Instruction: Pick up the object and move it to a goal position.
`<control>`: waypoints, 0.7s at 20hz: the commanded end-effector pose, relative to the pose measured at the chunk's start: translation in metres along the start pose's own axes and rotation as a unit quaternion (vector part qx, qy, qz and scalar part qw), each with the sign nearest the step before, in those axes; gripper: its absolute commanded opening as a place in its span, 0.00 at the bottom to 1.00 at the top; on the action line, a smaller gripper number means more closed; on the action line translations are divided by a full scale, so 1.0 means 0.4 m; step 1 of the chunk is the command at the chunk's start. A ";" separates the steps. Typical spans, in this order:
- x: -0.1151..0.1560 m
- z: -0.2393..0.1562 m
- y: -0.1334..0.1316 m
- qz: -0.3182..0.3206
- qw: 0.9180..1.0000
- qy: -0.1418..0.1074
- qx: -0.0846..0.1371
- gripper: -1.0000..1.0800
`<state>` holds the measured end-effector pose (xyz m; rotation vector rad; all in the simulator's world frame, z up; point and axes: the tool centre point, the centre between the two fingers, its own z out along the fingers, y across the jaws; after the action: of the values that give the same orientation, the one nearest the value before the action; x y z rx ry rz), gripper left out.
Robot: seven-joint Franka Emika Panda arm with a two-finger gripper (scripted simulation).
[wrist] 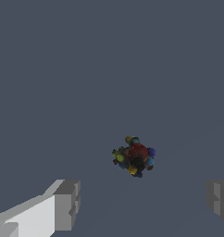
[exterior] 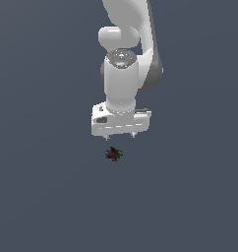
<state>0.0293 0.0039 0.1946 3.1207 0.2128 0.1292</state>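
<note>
Hovering above the object [exterior: 114, 154], the pincer [exterior: 120, 135] is spread wide and empty; the speckled lump lies on the grey surface just below, ungrasped. Grab, lift and carry to goal all remain.

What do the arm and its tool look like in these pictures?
The arm is glossy white with rounded, cylindrical links and a grey joint cap on top. The tool has a wide, boxy white body; its fingers end in blocky grey pads. No cables are visible.
</note>
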 end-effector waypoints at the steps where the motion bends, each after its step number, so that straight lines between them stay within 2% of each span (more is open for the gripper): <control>1: -0.002 0.013 0.004 -0.020 1.000 -0.002 0.000 0.96; 7: -0.008 0.055 0.016 -0.088 0.996 -0.009 -0.001 0.96; 14: -0.018 0.111 0.031 -0.180 0.983 -0.018 0.002 0.96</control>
<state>0.0280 -0.0081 0.1548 3.0351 0.7060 0.0746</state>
